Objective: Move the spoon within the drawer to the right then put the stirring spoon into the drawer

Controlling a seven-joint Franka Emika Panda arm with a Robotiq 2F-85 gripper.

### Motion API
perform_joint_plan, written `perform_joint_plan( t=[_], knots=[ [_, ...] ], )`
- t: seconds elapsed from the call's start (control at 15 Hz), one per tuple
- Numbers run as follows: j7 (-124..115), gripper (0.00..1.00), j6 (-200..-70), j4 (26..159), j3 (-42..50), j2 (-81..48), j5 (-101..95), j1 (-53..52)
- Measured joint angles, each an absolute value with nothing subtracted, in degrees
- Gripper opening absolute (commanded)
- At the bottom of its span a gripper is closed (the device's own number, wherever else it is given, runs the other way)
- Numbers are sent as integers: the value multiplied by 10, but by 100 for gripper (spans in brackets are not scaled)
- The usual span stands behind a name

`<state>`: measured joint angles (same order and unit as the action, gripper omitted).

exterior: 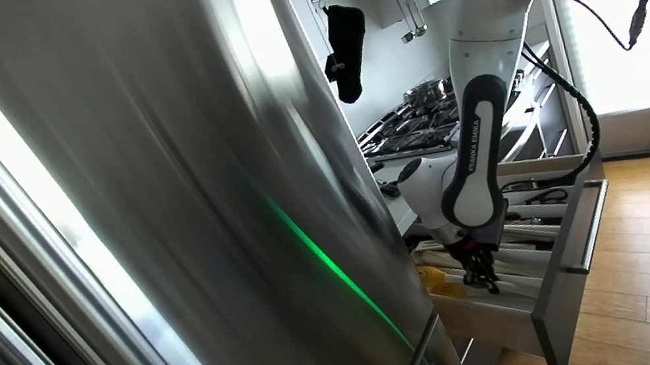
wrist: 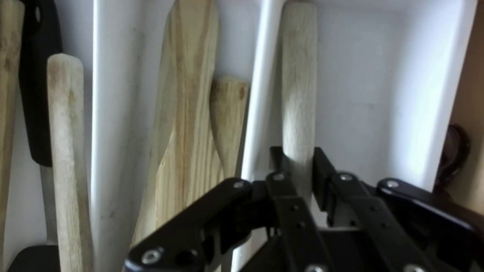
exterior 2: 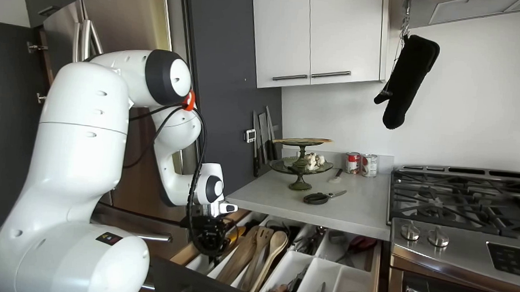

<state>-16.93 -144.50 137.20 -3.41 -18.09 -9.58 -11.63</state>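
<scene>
Clasping what seems a wooden spoon (wrist: pixel 300 71), the gripper (wrist: pixel 298 160) reaches into the drawer (exterior: pixel 560 301) between fridge (exterior: pixel 182 167) and stove (exterior 2: pixel 464 234).

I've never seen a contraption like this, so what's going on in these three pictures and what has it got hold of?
You're looking at a white robot arm tipped with a black pincer. Two pictures come from cameras standing away from the arm; both show it stretched over an open kitchen drawer. The close-up comes from a camera on its wrist, looking into that drawer. There, white compartments hold wooden utensils and a black-handled tool. The pincer is closed around a pale wooden handle; its other end is hidden, so I can't tell which kind of utensil it is. In an exterior view, the counter nearby carries scissors, a green stand and cans.
</scene>
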Motion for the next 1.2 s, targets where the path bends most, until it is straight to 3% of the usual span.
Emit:
perform_joint_plan(
  t=[0.53, 1.2],
  knots=[
    [-122, 100, -1418, 1347, -42, -158, -28, -101],
    [-121, 100, -1342, 1375, -29, 61, -46, -52]
  ],
)
